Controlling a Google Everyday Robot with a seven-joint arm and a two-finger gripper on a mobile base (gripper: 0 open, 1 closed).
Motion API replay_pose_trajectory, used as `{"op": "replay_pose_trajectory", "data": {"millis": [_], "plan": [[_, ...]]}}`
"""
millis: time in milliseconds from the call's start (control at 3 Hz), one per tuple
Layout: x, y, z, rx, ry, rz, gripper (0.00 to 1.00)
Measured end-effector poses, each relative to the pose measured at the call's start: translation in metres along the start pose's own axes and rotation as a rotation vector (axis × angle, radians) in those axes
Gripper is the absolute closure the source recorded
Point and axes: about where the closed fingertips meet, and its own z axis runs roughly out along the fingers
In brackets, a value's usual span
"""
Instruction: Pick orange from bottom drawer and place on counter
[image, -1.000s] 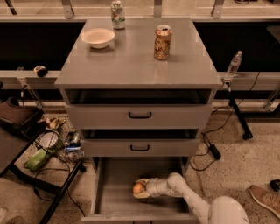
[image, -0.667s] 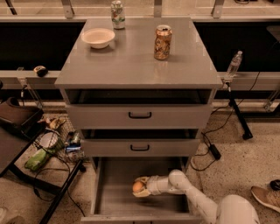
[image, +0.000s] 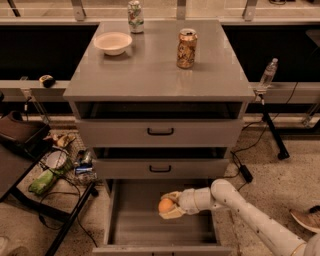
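Observation:
The orange (image: 164, 205) sits between the two pale fingers of my gripper (image: 169, 205), over the floor of the open bottom drawer (image: 131, 220). One finger lies above the fruit and one below it. The gripper is shut on the orange. My white arm (image: 240, 205) reaches in from the lower right. The grey counter (image: 155, 70) is the cabinet top, above the two upper drawers.
On the counter stand a gold-brown soda can (image: 187, 48), a white bowl (image: 113, 42) and a green-white can (image: 135, 10). The top drawer (image: 160, 131) and middle drawer (image: 160, 167) overhang the bottom one. A cluttered stand (image: 55, 167) is at left.
The gripper with the orange has shifted a little up and to the right inside the drawer. Nothing on the counter has moved.

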Motion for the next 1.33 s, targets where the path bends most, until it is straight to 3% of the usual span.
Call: {"op": "replay_pose_trajectory", "data": {"millis": [333,667,1000,1333], "plan": [[-0.049,-0.003,-0.071,0.080,-0.002,0.058,1.00],[-0.087,-0.023,-0.132,0.167,0.016,0.121,1.00],[-0.115,-0.049,-0.173,0.225,0.035,0.142,1.00],[-0.117,-0.049,-0.173,0.224,0.033,0.143,1.00]]}}
